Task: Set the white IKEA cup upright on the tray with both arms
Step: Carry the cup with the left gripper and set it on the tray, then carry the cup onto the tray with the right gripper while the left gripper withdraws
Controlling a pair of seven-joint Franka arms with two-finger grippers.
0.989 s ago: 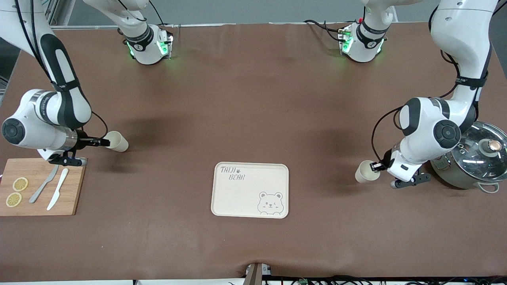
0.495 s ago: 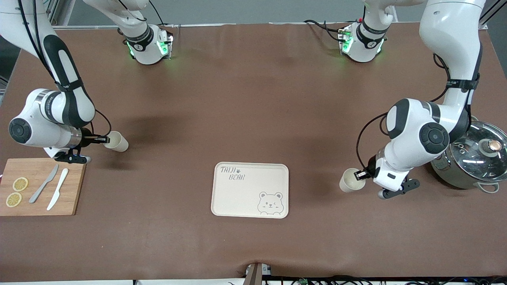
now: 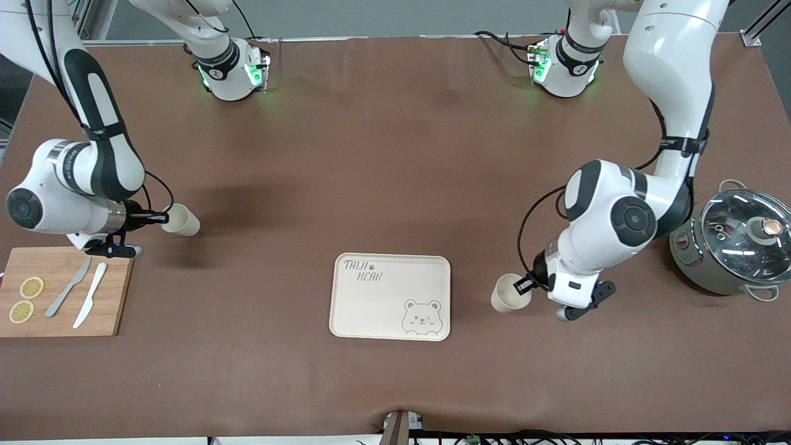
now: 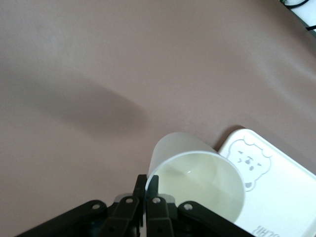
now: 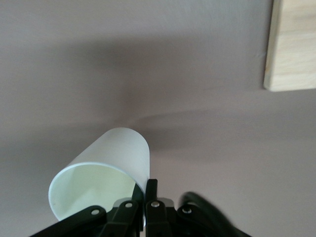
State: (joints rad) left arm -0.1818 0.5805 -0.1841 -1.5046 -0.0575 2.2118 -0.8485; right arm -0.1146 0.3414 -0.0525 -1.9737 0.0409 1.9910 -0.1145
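There are actually two white cups in play. One cup (image 3: 510,293) is pinched by its rim in the left gripper (image 3: 526,285), tipped on its side with the mouth facing the wrist, hanging just beside the tray (image 3: 390,296) toward the left arm's end of the table. The other cup (image 3: 180,220) is clamped the same way by the right gripper (image 3: 162,217), also lying sideways, near the cutting board (image 3: 62,293) and well apart from the tray. Both claws are squeezed fully shut on nothing but a thin bit of cup wall, which is the sketchy part: a rim pinch like that looks easy to lose, so a cup could probably slip or swing once the wrist turns it upright. If a cup goes down still tilted, it will likely roll off the tray's low rim or tip over. With both arms heading for one small tray, they could also crowd each other or knock the first cup over. The pot (image 3: 732,241) sits close by the left arm's elbow, so a wide swing might clip it.
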